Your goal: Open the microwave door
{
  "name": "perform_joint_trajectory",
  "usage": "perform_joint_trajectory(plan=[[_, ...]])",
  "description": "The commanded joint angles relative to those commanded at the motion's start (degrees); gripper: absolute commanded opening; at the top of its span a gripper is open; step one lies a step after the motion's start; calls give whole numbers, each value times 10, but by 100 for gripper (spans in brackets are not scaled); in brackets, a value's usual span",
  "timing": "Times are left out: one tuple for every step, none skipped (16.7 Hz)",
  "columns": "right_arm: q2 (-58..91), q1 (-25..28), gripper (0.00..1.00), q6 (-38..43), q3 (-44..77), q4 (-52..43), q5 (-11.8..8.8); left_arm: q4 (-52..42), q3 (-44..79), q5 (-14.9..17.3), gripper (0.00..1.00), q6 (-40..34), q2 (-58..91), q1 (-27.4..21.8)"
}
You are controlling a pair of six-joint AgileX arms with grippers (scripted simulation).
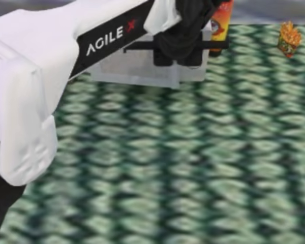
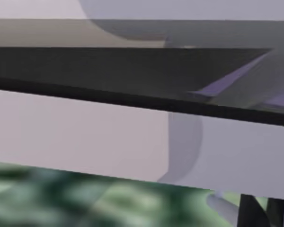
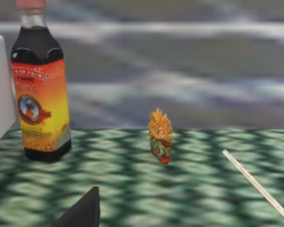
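Observation:
The microwave [image 1: 137, 68], a light-grey box, stands at the back of the table, partly under my left arm. My left gripper [image 1: 178, 61] hangs over its front right part with its two dark fingers apart and the pale casing showing between them. In the left wrist view the microwave [image 2: 85, 132] fills the picture as a pale panel under a dark band. I cannot make out the microwave door or how it stands. One dark fingertip [image 3: 87, 210] of my right gripper shows low in the right wrist view, far from the microwave's corner [image 3: 0, 90].
A dark sauce bottle [image 1: 221, 20] with an orange label stands just right of the microwave, also in the right wrist view [image 3: 40, 94]. A small carton of fries [image 1: 288, 38] sits at the back right. A green patterned cloth [image 1: 193, 168] covers the table.

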Motion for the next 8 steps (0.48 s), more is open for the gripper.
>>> perform_joint_trajectory(plan=[[0, 0, 100, 0, 0, 0, 0, 10, -19, 3, 0, 8, -11, 1], [0, 0, 100, 0, 0, 0, 0, 20, -37, 6, 0, 16, -23, 2], [0, 0, 100, 0, 0, 0, 0, 30, -53, 10, 0, 23, -32, 2], [0, 0, 100, 0, 0, 0, 0, 36, -65, 12, 0, 29, -39, 2], [0, 0, 100, 0, 0, 0, 0, 40, -71, 13, 0, 32, -43, 2], [0, 0, 100, 0, 0, 0, 0, 40, -72, 13, 0, 33, -44, 2], [0, 0, 100, 0, 0, 0, 0, 40, -72, 13, 0, 33, -44, 2], [0, 0, 100, 0, 0, 0, 0, 40, -72, 13, 0, 33, -44, 2]])
